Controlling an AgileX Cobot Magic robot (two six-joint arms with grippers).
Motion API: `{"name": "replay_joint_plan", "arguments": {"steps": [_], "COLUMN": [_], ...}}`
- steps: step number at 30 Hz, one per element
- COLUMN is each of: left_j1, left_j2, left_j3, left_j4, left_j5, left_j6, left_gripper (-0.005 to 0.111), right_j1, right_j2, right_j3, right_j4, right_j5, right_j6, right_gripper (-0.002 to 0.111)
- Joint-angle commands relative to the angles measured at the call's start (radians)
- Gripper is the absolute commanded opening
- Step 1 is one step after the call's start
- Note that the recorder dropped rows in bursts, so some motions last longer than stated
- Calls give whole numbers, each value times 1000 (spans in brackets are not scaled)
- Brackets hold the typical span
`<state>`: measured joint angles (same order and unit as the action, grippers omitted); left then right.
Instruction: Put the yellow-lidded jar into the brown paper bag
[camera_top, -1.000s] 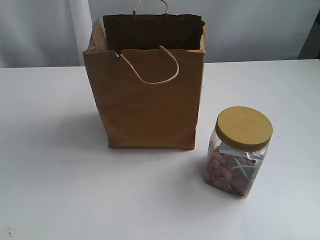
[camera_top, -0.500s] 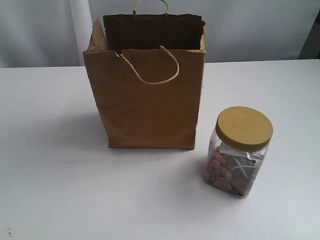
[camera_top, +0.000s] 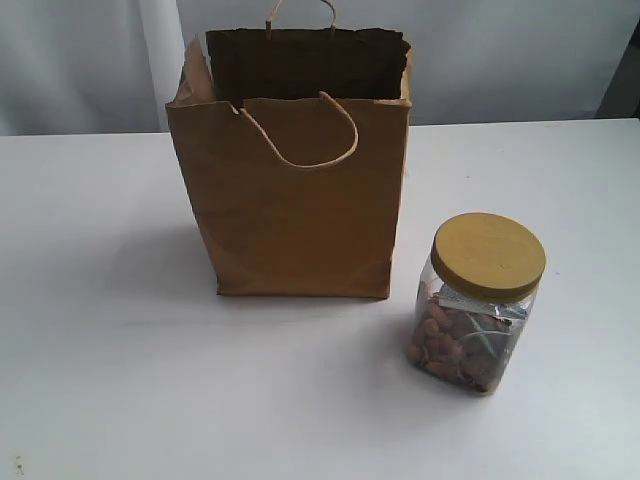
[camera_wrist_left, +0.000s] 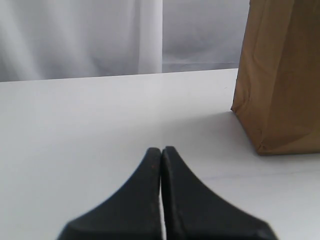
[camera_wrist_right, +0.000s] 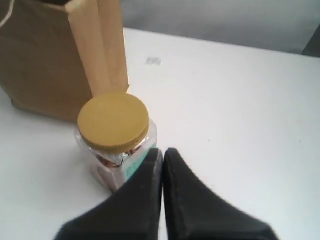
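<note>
The yellow-lidded jar (camera_top: 476, 304) stands upright on the white table, to the right of and nearer than the brown paper bag (camera_top: 295, 205). The bag stands upright with its dark mouth open and one loop handle hanging over its front. Neither gripper shows in the exterior view. In the right wrist view my right gripper (camera_wrist_right: 163, 151) is shut and empty, its tips still well short of the jar (camera_wrist_right: 116, 131) and high above the table, with the bag (camera_wrist_right: 55, 60) behind the jar. My left gripper (camera_wrist_left: 161, 150) is shut and empty over bare table, well apart from the bag's side (camera_wrist_left: 280, 80).
The white table (camera_top: 110, 340) spreads wide around both objects. A pale curtain (camera_top: 90, 60) hangs behind the table's far edge. A small grey mark (camera_wrist_right: 153, 61) lies on the table beyond the jar.
</note>
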<state>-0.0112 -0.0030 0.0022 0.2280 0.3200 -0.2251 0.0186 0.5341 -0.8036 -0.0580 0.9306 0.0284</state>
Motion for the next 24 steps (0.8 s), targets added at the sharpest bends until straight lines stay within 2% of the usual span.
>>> {"name": "replay_joint_plan", "arguments": {"steps": [1,8,18,24], "left_j1": [-5,-5,-5,-5], "left_j2": [3,3,3,3], "left_j3": [-2,-2,-2,-2], "left_j4": [-4,-4,-4,-4], "left_j5": [-9,-9,-9,-9], "left_j6": [-4,-4,-4,-4], "left_gripper": [1,1,1,1], "right_j1": [-7,16,111,111], "right_j2": [143,386,719,800], "right_j3": [-76,-145,-420,-437], "right_j4": [97,225,224,226], "right_j5": [53,109,252,240], "right_j6": [-94,-212,-236,-226], "right_gripper": [0,0,0,0]}}
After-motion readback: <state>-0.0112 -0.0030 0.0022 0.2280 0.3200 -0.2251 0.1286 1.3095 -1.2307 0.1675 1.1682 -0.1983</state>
